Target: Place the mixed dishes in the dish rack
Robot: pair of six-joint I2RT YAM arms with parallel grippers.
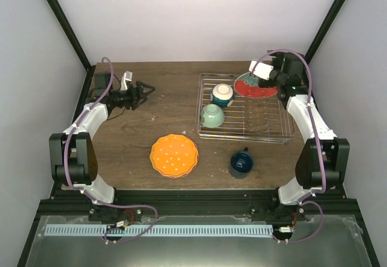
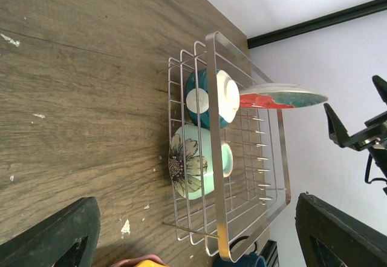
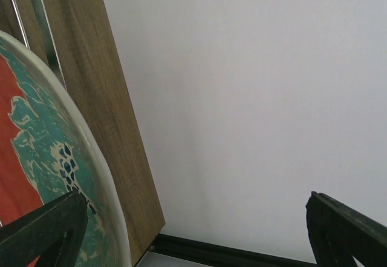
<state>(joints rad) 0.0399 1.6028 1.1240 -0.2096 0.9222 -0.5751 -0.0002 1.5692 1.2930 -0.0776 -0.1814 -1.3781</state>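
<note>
The silver wire dish rack [image 1: 272,118] stands at the right back of the table. In it lie the cream bowl with blue outside [image 1: 222,95] and the pale green bowl [image 1: 213,116], both upside down. The red-and-teal plate [image 1: 254,87] rests tilted on the rack's far right corner. My right gripper [image 1: 265,79] is open just beside it; in the right wrist view [image 3: 198,197] the plate's rim [image 3: 54,134] is next to one finger. The orange dotted plate [image 1: 174,155] and the dark blue mug [image 1: 241,163] sit on the table. My left gripper [image 1: 145,90] is open and empty at the far left.
The left wrist view [image 2: 196,200] looks across bare wood at the rack [image 2: 221,158], with both bowls and the plate [image 2: 284,95] on its far rim. A pink edge [image 2: 130,260] shows by the orange plate at the bottom. White walls close the back and sides.
</note>
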